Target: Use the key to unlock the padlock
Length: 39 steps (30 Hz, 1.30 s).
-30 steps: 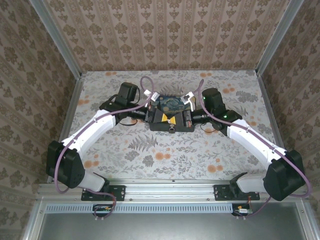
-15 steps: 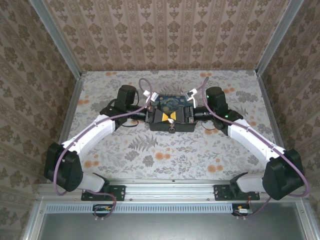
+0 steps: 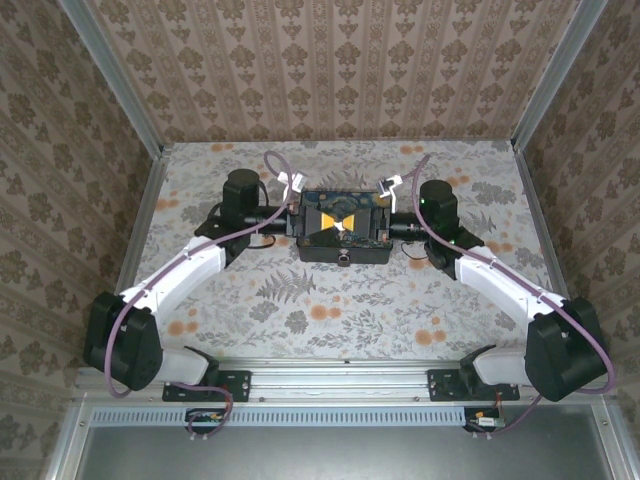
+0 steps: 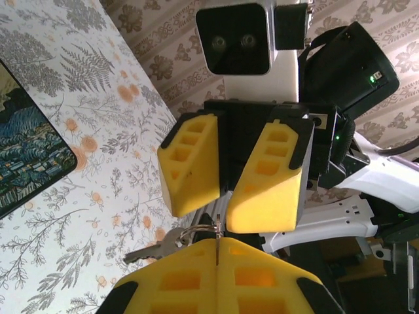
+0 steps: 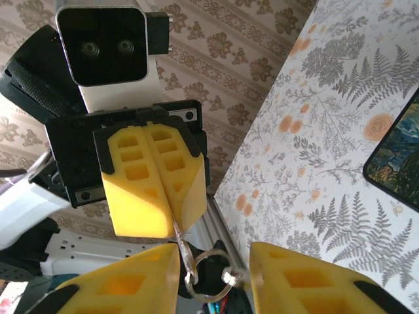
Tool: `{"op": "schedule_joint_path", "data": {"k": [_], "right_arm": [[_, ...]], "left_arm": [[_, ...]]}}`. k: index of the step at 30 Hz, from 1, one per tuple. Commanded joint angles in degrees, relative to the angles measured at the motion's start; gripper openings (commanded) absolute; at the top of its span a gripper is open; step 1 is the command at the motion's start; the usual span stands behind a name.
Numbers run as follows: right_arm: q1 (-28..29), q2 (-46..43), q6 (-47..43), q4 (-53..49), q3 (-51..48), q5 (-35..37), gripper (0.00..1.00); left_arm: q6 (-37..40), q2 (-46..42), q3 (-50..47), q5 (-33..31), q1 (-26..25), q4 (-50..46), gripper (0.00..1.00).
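Observation:
My left gripper [image 4: 217, 241] is shut on the key [image 4: 217, 230], a thin metal blade seen edge-on between its yellow pads. A wire ring [image 4: 196, 230] hangs from the key with a second key [image 4: 147, 250] on it. In the right wrist view the key [image 5: 177, 230] sticks out of the shut left gripper [image 5: 173, 219], and the ring [image 5: 211, 275] dangles between the spread fingers of my right gripper [image 5: 213, 254], which is open. From above, the left gripper [image 3: 328, 222] and the right gripper [image 3: 352, 222] meet tip to tip over the black box [image 3: 340, 248]. A small silvery piece [image 3: 343, 257] sits on the box front. I cannot tell if it is the padlock.
The box's blue-and-yellow painted lid [image 4: 26, 150] lies below the grippers on the floral tabletop [image 3: 300, 300]. Patterned walls [image 3: 330, 70] close in the back and both sides. A metal rail [image 3: 340, 365] runs along the near edge by the arm bases.
Both grippers have moved together toward the back of the box. The right gripper went from shut to open. The left gripper closed fully on the key.

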Motion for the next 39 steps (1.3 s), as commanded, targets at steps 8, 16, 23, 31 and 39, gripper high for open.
{"op": "schedule_joint_path", "data": {"k": [8,16,23,31,39], "right_arm": [[0.8,-0.4,3.6,8.5,-0.4,-0.3,0.30],[1.8,0.3,4.3,9.3,-0.4,-0.3,0.26],[2.9,1.7,5.7,11.6,-0.2,0.2,0.26],[3.0,2.2,5.9,12.3,-0.2,1.7,0.26],[2.4,1.8,5.5,9.9,0.2,3.6,0.29]], "left_arm": [[-3.5,-1.4,-1.0,0.9,0.8,6.2,0.00],[-3.8,-2.9,-1.8,0.5,1.9,6.4,0.00],[-5.2,-2.9,-2.2,0.6,2.0,8.5,0.00],[-5.6,-2.9,-2.4,1.1,1.9,9.2,0.00],[-4.8,-3.7,-2.2,1.7,2.0,8.2,0.00]]}}
